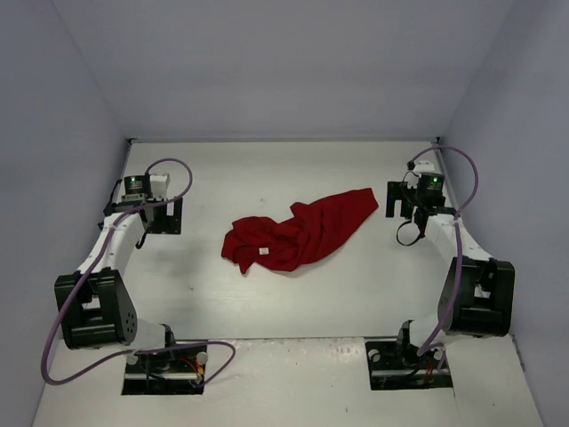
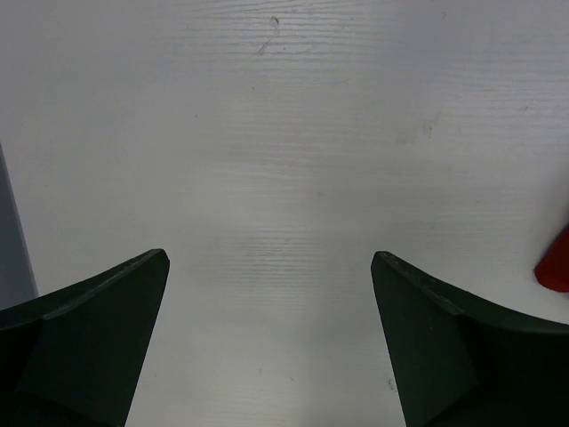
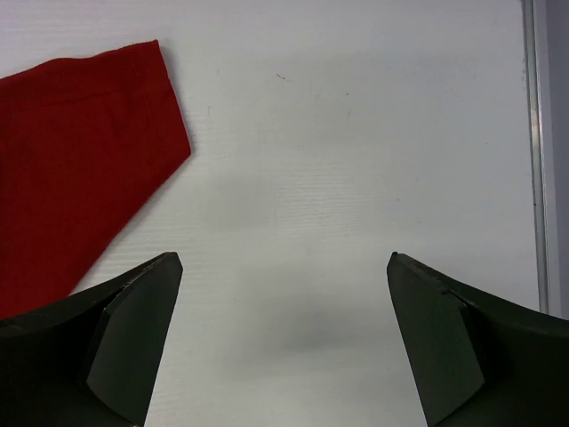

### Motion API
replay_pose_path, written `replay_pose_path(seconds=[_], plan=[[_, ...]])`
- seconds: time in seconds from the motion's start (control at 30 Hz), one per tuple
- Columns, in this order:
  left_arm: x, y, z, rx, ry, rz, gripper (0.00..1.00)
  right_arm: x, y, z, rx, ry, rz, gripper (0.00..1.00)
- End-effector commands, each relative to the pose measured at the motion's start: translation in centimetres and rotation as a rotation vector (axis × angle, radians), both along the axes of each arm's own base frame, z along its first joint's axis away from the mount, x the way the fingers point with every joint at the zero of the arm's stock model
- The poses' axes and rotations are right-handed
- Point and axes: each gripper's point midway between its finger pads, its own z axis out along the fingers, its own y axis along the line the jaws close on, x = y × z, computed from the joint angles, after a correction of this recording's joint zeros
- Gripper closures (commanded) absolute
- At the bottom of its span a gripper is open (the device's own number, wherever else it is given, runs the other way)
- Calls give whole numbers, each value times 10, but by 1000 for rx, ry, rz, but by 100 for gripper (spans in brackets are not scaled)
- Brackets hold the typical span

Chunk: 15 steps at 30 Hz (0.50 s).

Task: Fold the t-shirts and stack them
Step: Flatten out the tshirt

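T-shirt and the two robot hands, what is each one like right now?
t-shirt: crumpled, not folded, lying on the table, held by neither gripper.
left gripper: open, empty, over bare table.
right gripper: open, empty, with the t-shirt's edge off to one side.

White tabletop (image 1: 267, 307), faint wood-grain texture, pale lilac-grey walls (image 1: 284, 62) on three sides, soft even light
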Motion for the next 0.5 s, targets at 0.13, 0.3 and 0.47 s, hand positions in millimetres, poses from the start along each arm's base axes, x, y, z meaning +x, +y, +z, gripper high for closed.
replay_pose_path(seconds=[0.13,0.3,0.47], plan=[[11,-12,30,-17,-105,-107,5,14,-6,23,-33,-86,-13,0],[12,-11,31,-17,-107,-102,5,14,-5,21,-29,-82,-13,0],[8,-21,34,-47,-122,-157,5,14,-1,31,-49,-105,9,0]])
